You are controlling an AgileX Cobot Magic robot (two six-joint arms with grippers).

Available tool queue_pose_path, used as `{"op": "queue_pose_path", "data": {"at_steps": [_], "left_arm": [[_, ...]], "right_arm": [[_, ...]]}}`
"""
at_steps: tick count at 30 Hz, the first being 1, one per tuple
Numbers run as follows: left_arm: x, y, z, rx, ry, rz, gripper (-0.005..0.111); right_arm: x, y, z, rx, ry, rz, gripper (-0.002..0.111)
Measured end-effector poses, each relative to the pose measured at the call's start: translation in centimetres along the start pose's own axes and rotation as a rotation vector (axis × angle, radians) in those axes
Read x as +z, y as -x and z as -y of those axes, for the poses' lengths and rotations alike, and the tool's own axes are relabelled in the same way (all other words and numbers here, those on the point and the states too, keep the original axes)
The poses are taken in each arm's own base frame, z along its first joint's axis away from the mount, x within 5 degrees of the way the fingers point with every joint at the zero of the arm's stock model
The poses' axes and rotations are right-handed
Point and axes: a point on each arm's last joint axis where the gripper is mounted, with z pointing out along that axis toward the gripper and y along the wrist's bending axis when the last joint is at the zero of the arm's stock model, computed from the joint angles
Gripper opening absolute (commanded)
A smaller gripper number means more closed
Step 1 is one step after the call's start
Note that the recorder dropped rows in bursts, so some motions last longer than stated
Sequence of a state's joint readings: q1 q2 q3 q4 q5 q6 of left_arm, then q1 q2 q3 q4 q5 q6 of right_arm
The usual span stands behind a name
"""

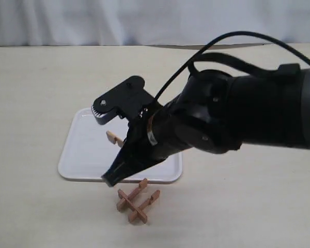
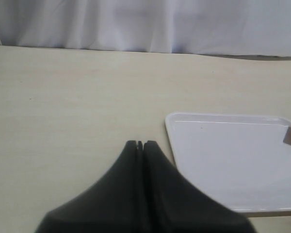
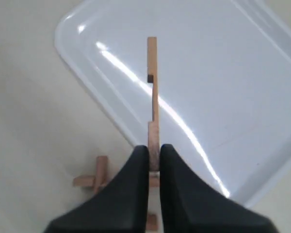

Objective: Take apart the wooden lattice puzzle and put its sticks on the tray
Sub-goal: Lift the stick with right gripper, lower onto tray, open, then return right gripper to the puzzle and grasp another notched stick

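**Desk editor:** What is the right hand [image 3: 154,155] doing?

**Photographer:** It is clamped on one stick [image 3: 152,73], pinched near one end and standing on its thin edge. The rest of the stick juts out over the tray [image 3: 223,63]. A grip that far back leaves most of the stick clear of the fingers, probably so it can be laid flat inside the rim. Whether it touches the tray, I cannot tell.

**Desk editor:** And the puzzle [image 1: 137,201]?

**Photographer:** What remains, seemingly three sticks locked crosswise, lies on the desk [image 1: 41,77] just outside the tray's near rim and below the hand. That looks deliberate, as it keeps each trip short.

**Desk editor:** The left hand [image 2: 139,143]?

**Photographer:** Its fingers are pressed together with nothing between them. It hangs over bare desk beside the tray, out of the other arm's way. I'd judge the job to be at an early stage, with no stick lying loose on the tray.

**Desk editor:** Any brand or lettering?

**Photographer:** None that can be read. The tray is plain white, the sticks are bare wood and the arm is unmarked black.
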State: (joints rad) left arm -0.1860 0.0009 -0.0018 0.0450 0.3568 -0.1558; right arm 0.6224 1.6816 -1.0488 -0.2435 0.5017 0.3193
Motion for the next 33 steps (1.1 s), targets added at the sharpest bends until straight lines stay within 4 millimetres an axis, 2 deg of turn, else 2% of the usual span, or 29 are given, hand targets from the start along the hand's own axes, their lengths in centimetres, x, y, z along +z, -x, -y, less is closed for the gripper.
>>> {"op": "queue_pose_path", "data": {"at_steps": [4, 9, 11, 13, 16, 18, 21, 26, 30, 33], "left_arm": [[0.0, 0.0, 0.0, 0.000, 0.000, 0.000, 0.000], [0.0, 0.0, 0.0, 0.000, 0.000, 0.000, 0.000], [0.0, 0.0, 0.0, 0.000, 0.000, 0.000, 0.000], [0.0, 0.0, 0.0, 0.000, 0.000, 0.000, 0.000], [0.0, 0.0, 0.0, 0.000, 0.000, 0.000, 0.000], [0.0, 0.0, 0.0, 0.000, 0.000, 0.000, 0.000], [0.0, 0.0, 0.0, 0.000, 0.000, 0.000, 0.000], [0.0, 0.0, 0.0, 0.000, 0.000, 0.000, 0.000], [0.0, 0.0, 0.0, 0.000, 0.000, 0.000, 0.000], [0.0, 0.0, 0.0, 0.000, 0.000, 0.000, 0.000]], "right_arm": [[1.0, 0.8, 2.9, 0.060, -0.034, 0.046, 0.005], [3.9, 0.2, 5.4, 0.116, -0.063, 0.016, 0.008], [5.1, -0.2, 6.1, 0.142, -0.071, -0.001, 0.018], [6.1, -0.6, 6.7, 0.175, -0.077, -0.018, 0.033], [6.4, -0.4, 6.9, 0.190, -0.080, -0.014, 0.054], [6.1, 0.2, 7.0, 0.194, -0.082, 0.001, 0.059], [5.0, 1.1, 6.6, 0.183, -0.087, 0.005, 0.059], [2.5, 1.8, 4.7, 0.121, -0.097, -0.055, 0.059], [1.4, 1.0, 2.3, 0.032, -0.095, -0.154, 0.058], [1.2, 0.4, 0.1, -0.022, -0.075, -0.200, 0.051]]}}
